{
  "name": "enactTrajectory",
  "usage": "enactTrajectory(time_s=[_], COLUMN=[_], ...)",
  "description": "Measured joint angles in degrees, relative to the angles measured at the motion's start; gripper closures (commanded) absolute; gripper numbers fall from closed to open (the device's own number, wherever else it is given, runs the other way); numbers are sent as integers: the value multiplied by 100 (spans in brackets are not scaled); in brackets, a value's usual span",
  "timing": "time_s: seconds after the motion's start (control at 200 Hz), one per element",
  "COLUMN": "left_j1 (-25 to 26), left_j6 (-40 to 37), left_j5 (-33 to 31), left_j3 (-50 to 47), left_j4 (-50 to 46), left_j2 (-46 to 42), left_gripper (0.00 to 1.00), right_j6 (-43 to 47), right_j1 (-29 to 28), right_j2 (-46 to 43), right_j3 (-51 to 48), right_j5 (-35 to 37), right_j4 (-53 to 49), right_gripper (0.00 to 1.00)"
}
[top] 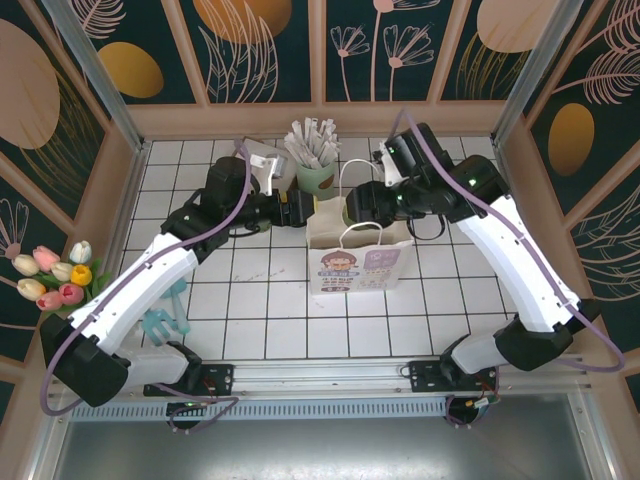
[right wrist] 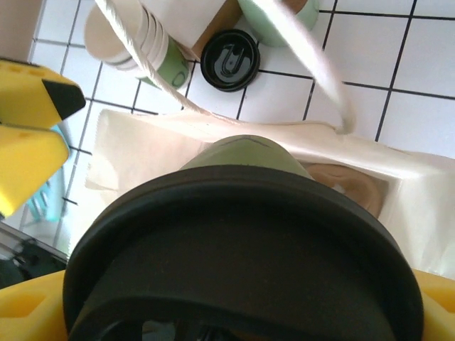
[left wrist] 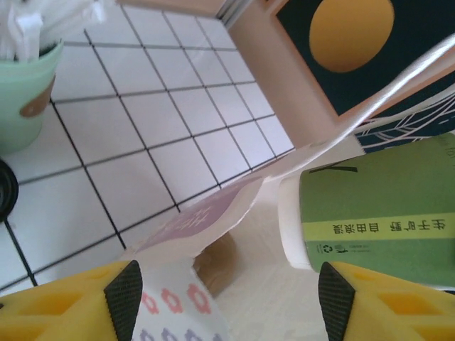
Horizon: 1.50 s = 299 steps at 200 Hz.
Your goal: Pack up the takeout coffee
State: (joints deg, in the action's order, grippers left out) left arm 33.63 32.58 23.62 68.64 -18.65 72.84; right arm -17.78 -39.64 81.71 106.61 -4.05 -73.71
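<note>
Right gripper (top: 362,206) around takeout coffee (right wrist: 234,241), arm low above paper bag (top: 358,266) mouth

Both arms reach from their near bases toward the far middle, left arm slanting right, right arm slanting left. The left end effector (top: 290,210) points right, its yellow fingers (left wrist: 64,302) spread apart. The right end effector (top: 360,205) points left, clamped around the takeout coffee (right wrist: 234,241).
</note>
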Motion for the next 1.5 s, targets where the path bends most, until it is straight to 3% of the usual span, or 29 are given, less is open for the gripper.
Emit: enactTrajectory(time_s=[0.14, 0.365, 0.52, 0.876, 1.046, 1.256, 1.496], left_j1=[15, 39, 66, 68, 68, 68, 37], left_j6=[111, 133, 33, -223, -514, -1303, -2402], left_j5=[293, 896, 765, 586, 365, -122, -396], left_j3=[0, 114, 260, 638, 1163, 1832, 2699], left_j4=[-157, -308, -693, -1252, -1709, -2446, -3335], left_j2=[-2, 210, 374, 804, 1086, 1419, 1816], left_gripper=[30, 42, 42, 82, 95, 99, 94], right_j6=[605, 1462, 2079, 2892, 2975, 2876, 2640], right_j1=[-149, -151, -153, -225, -361, -389, -398], right_j2=[81, 435, 428, 428, 417, 424, 603], right_j3=[-192, -256, -247, -254, -498, -404, -334], right_j5=[17, 225, 446, 382, 109, -293, -518], right_j4=[4, -22, 83, 210, 299, 275, 205], right_gripper=[34, 33, 35, 37, 39, 41, 41])
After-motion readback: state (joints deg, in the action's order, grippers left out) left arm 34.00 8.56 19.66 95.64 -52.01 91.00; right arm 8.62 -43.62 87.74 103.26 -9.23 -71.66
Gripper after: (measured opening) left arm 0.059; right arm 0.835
